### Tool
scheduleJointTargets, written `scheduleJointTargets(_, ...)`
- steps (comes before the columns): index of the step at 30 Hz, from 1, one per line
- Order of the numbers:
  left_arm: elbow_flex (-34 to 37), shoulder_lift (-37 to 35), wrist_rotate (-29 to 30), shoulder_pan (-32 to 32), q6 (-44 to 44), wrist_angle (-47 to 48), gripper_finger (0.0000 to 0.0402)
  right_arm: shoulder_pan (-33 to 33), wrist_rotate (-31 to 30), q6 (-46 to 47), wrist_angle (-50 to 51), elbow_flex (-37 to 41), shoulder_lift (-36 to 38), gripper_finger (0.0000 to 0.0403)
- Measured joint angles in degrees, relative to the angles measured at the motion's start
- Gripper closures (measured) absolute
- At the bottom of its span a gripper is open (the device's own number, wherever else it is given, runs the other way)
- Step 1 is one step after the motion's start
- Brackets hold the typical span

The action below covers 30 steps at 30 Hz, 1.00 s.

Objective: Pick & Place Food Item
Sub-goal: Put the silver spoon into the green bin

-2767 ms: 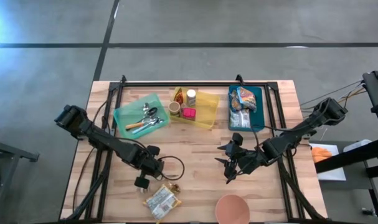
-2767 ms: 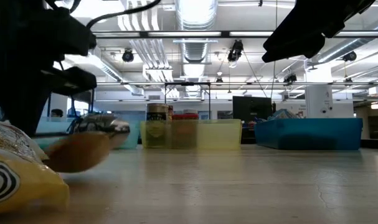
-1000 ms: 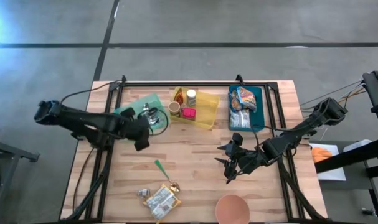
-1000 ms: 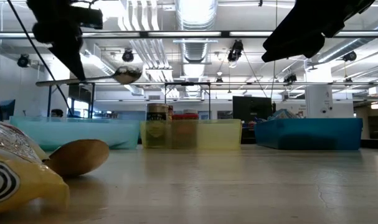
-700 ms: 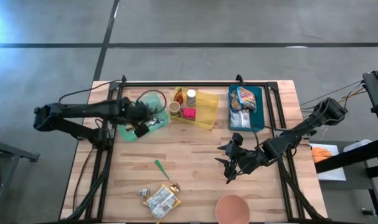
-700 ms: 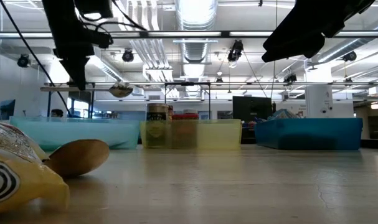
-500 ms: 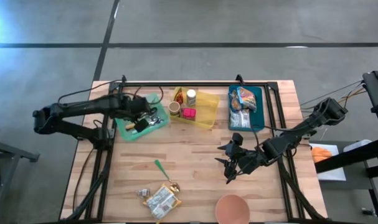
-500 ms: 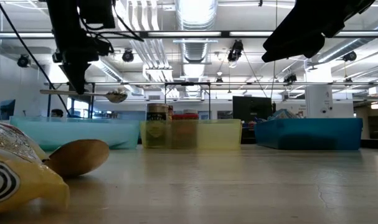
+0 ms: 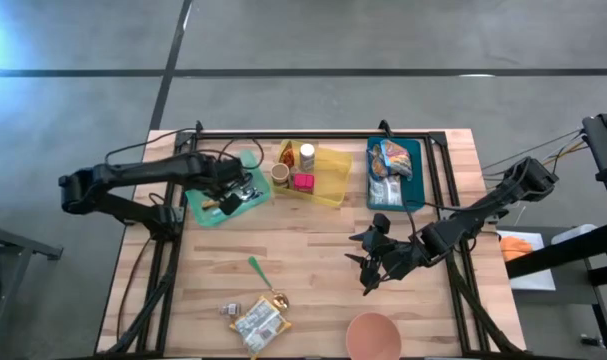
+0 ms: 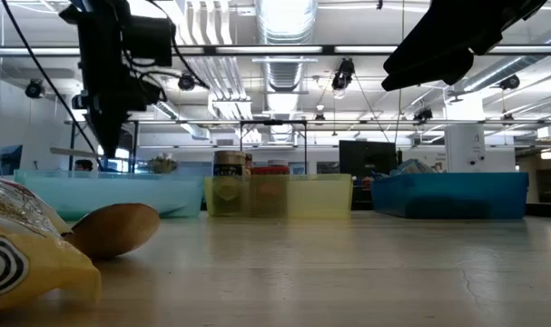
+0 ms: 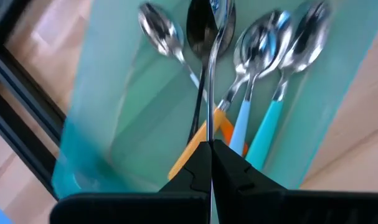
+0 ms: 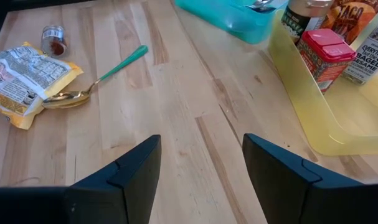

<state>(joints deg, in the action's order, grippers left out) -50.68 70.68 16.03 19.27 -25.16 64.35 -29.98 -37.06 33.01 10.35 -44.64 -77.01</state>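
Left pincer [image 11: 211, 147] pinching a metal spoon [image 11: 211, 37] above teal tray [image 11: 114, 124], right pincer [image 12: 201, 162] spread over bare tabletop.

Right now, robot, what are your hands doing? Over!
Left tool shut on a silver spoon, over the teal tray. Right tool open, waiting mid-table. Nothing in the way.

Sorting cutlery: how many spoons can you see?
7: a held spoon in the shut left gripper over the teal tray, five tray spoons inside, a green-handled spoon on the table. Overlaps may hide more.
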Motion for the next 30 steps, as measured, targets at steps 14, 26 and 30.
scheduleJointTargets(14, 7.2, 2.7, -4.1, 0.1, 1.7, -8.0, 0.0401, 0.0, 0.0, -0.1, 0.0, 0.0, 0.0, 0.0179)
scheduleJointTargets(26, 11.1, 2.7, -9.3, 0.7, 4.6, -9.0, 0.0401, 0.0, 0.0, 0.0, -0.1, 0.0, 0.0, 0.0179)
scheduleJointTargets(30, 12.1, 2.7, -10.3, 0.7, 4.6, -10.6, 0.0401, 0.0, 0.0, -0.1, -0.2, 0.0, 0.0, 0.0179)
